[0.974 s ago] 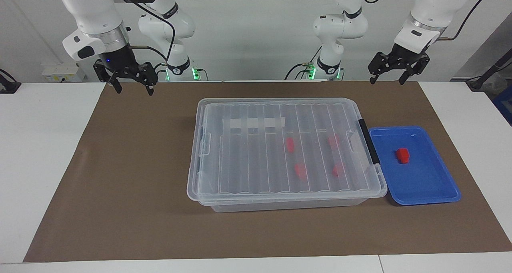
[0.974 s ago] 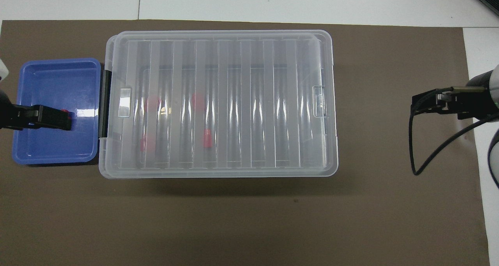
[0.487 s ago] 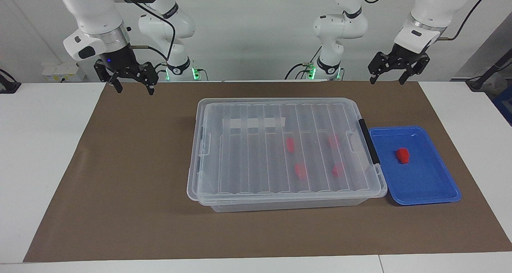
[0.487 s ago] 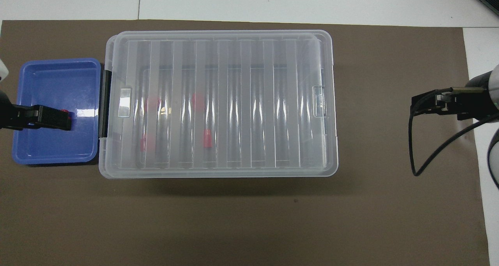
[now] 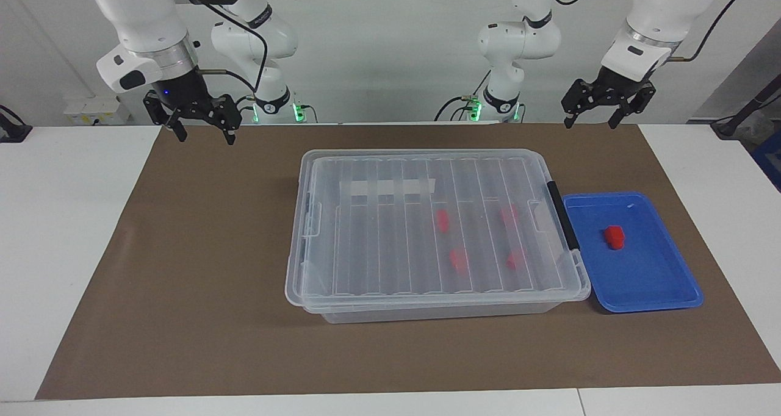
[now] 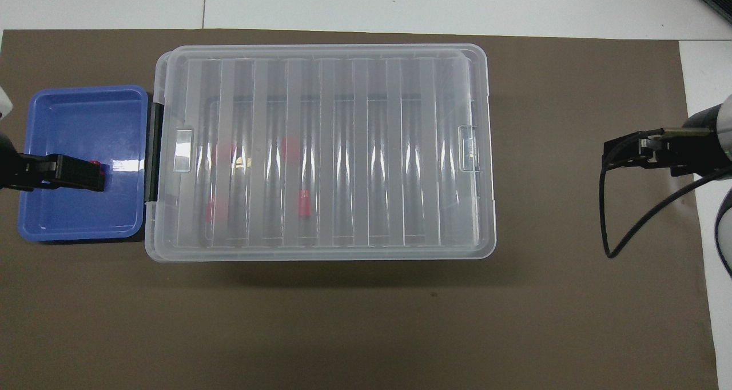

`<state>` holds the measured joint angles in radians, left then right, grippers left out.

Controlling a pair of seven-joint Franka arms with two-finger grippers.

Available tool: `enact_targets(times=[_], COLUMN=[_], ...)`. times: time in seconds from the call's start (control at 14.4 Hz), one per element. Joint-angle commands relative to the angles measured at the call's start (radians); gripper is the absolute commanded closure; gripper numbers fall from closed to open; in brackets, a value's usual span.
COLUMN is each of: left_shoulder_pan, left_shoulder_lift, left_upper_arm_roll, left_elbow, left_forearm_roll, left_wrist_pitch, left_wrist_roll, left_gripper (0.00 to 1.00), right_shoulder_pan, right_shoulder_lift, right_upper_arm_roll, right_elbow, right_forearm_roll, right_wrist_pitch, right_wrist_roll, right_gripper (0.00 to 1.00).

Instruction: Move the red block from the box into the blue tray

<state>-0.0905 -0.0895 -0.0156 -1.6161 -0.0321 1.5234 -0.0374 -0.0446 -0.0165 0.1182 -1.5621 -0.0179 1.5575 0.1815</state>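
1. Facing view shows the small bright-red plastic block (image 5: 614, 236) lying alone in the shallow blue plastic tray (image 5: 665, 285), near its middle and touching no rim.
2. The blue tray sits just beside the black-handle end of the large clear plastic box (image 5: 427, 309), toward the left arm's end of the table.
3. The ribbed transparent lid (image 5: 390, 233) is on the box, and four other red blocks (image 5: 442, 221) show through it.
4. The left gripper (image 5: 599, 122) hangs with fingers spread wide and empty high over the blue tray; the right gripper (image 5: 202, 135) does the same at the other end. Both arms wait.
5. The task looks done. The risk I see is another reach: a low pass could knock the light tray or push the block out.
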Motion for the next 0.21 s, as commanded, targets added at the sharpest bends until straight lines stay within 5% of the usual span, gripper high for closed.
enact_targets(times=[0.0, 0.14], left_shoulder_pan=[0.006, 0.006], left_shoulder_lift=[-0.018, -0.018], left_upper_arm_roll=[-0.003, -0.003], left_elbow=[-0.018, -0.018], left_forearm_roll=[0.009, 0.009], left_wrist_pitch=[-0.008, -0.008], left_wrist_roll=[0.002, 0.001], left_gripper=[0.00, 0.00], right_shoulder_pan=[-0.006, -0.004], right_shoulder_lift=[-0.005, -0.005], right_upper_arm_roll=[0.006, 0.006], right_elbow=[0.001, 0.001], right_forearm_roll=[0.004, 0.004], right_wrist_pitch=[-0.010, -0.010], right_wrist_roll=[0.007, 0.007], right_gripper=[0.00, 0.00])
